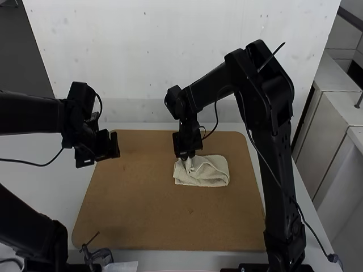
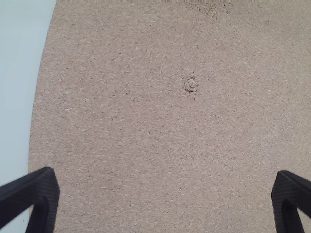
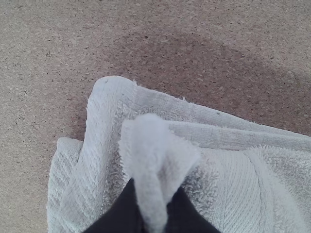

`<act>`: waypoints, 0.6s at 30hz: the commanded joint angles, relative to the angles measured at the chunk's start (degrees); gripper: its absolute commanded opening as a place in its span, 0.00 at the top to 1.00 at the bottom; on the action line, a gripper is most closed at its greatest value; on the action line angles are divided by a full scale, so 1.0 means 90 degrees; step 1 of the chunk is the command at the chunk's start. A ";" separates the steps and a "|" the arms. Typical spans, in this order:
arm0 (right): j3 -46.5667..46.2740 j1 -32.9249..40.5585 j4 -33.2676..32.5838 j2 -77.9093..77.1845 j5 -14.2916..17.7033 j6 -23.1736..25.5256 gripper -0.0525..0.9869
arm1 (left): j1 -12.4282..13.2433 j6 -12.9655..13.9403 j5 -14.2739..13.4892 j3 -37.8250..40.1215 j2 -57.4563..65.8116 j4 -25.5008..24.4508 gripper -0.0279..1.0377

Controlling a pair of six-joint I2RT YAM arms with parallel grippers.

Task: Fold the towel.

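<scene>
With my right gripper (image 3: 155, 194), black-fingered and closed to a narrow pinch, I hold a raised tuck of the small off-white terry towel (image 1: 210, 173). The towel lies on the flat brown rectangular board (image 1: 136, 198), right of the board's centre and toward its far edge, already folded into layers, with two hemmed edges running side by side. My left gripper (image 2: 166, 177), also black-fingered, stands wide open and empty above the board's far left part. I judge the step in hand to be drawing the pinched layer over to finish or square up a fold. To do it well, I should lift only enough for that layer to clear the ones beneath, pull evenly so they don't drag across the board, and line its hem up with the edge below before letting go. The tuck looks puckered, so I'd lower it flat, part my fingers gently and back straight off, then smooth the crease that might remain.
</scene>
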 commanded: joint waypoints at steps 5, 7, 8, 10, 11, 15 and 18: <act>0.0284 0.0037 -0.0125 -0.0845 0.0063 0.0112 0.46 | 0.0129 0.0162 -0.0004 -0.0096 -0.0165 0.0074 0.06; 0.0255 -0.0032 -0.0135 -0.1167 0.0024 0.0092 0.47 | 0.0129 0.0162 -0.0004 -0.0116 -0.0175 0.0084 0.06; 0.0216 -0.0090 -0.0125 -0.1304 0.0005 0.0073 0.47 | 0.0129 0.0153 -0.0004 -0.0135 -0.0195 0.0084 0.06; 0.0118 -0.0188 -0.0125 -0.1431 0.0014 0.0024 0.68 | 0.0129 0.0143 0.0006 -0.0184 -0.0263 0.0094 0.06; 0.0060 -0.0237 -0.0116 -0.1450 0.0044 -0.0005 0.85 | 0.0120 0.0133 0.0006 -0.0204 -0.0273 0.0104 0.06; -0.0282 -0.0354 0.0021 -0.1323 0.0122 -0.0152 0.93 | 0.0090 0.0123 0.0006 -0.0213 -0.0341 0.0104 0.06; -0.0507 -0.0354 0.0187 -0.1021 0.0180 -0.0152 0.93 | 0.0081 0.0123 0.0006 -0.0233 -0.0390 0.0104 0.06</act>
